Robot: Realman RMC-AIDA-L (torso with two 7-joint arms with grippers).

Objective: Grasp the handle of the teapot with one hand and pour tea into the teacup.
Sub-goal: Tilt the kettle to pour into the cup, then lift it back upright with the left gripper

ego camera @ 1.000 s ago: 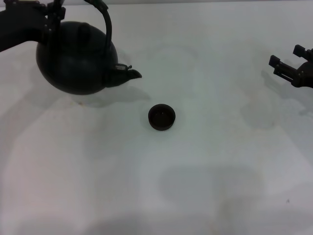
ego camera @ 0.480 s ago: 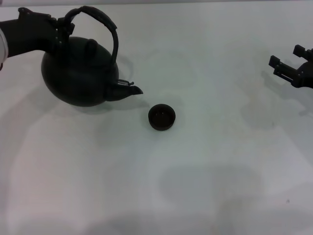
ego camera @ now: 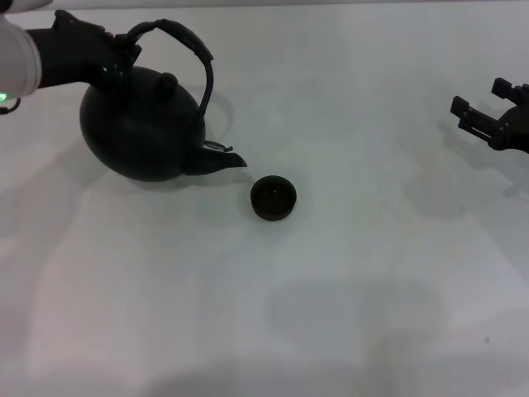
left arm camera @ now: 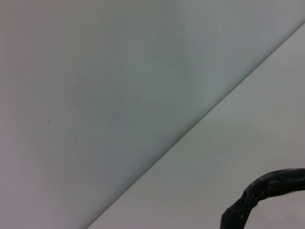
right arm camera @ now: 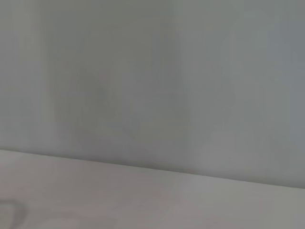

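Observation:
The black round teapot (ego camera: 142, 128) hangs tilted at the left of the head view, its short spout (ego camera: 225, 161) pointing right and down toward the teacup. My left gripper (ego camera: 124, 51) is shut on the arched handle (ego camera: 186, 41) at its left end. The small dark teacup (ego camera: 273, 198) stands on the white table just right of the spout, apart from it. A piece of the handle (left arm camera: 259, 193) shows in the left wrist view. My right gripper (ego camera: 488, 116) is open and empty at the far right edge.
The white table (ego camera: 331, 314) stretches wide in front and to the right of the teacup. The right wrist view shows only a pale wall and table surface.
The left gripper has carried the teapot down and to the right, bringing the spout closer to the teacup. The right arm has barely moved.

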